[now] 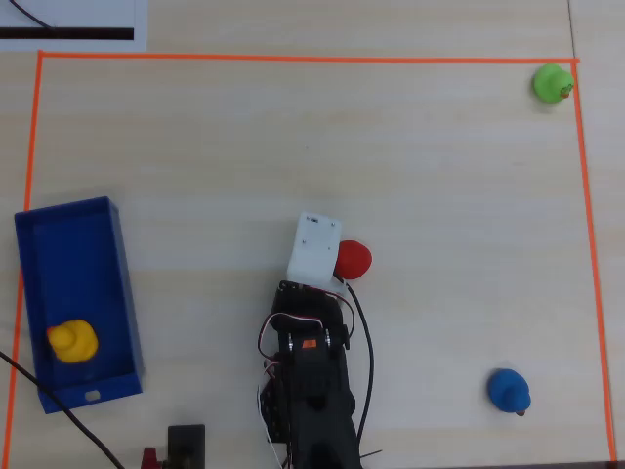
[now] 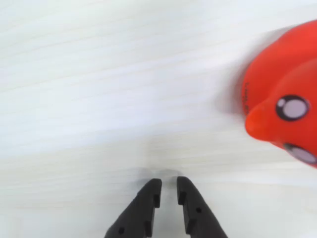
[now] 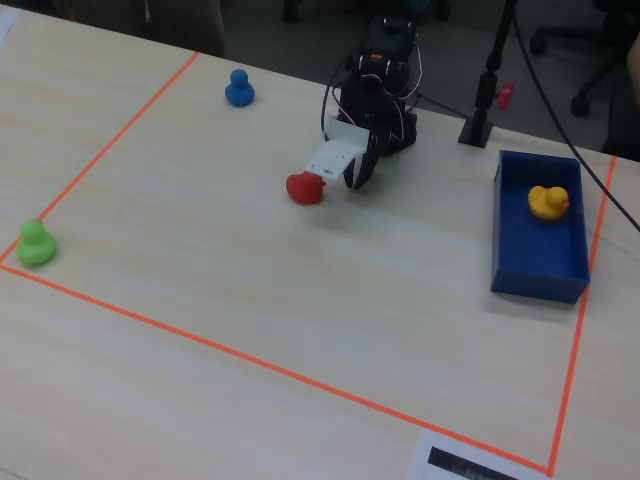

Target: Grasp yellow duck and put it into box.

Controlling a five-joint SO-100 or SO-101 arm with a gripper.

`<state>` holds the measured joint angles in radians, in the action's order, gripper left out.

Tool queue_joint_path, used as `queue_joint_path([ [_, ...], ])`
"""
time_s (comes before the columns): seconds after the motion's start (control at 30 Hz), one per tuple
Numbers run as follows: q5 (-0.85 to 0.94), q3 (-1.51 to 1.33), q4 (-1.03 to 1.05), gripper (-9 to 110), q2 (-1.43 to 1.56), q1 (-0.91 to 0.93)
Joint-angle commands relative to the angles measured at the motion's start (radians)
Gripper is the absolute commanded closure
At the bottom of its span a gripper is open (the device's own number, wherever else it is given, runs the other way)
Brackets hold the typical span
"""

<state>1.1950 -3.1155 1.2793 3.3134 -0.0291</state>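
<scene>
The yellow duck (image 1: 72,341) sits inside the dark-blue box (image 1: 68,244) at the left of the overhead view, near the box's near end. It also shows in the fixed view (image 3: 546,202), in the box (image 3: 535,270) at the right. My gripper (image 2: 168,182) is low over bare table at the middle of the marked area, far from the box. Its black jaws are almost together with only a thin gap, and nothing is between them. In the fixed view the gripper (image 3: 357,178) points down beside the red duck. In the overhead view the white wrist housing (image 1: 314,249) hides the jaws.
A red duck (image 1: 353,259) stands just right of the gripper and fills the right edge of the wrist view (image 2: 285,94). A green duck (image 1: 552,83) is at the far right corner, a blue duck (image 1: 509,390) at the near right. Orange tape (image 1: 293,58) frames the area.
</scene>
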Motion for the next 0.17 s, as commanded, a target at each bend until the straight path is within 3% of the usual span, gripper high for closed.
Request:
queue_joint_path([
  [0.0,-0.002,0.005,0.025,101,-0.002,0.006],
  [0.13,-0.002,0.005,0.025,101,-0.002,0.006],
])
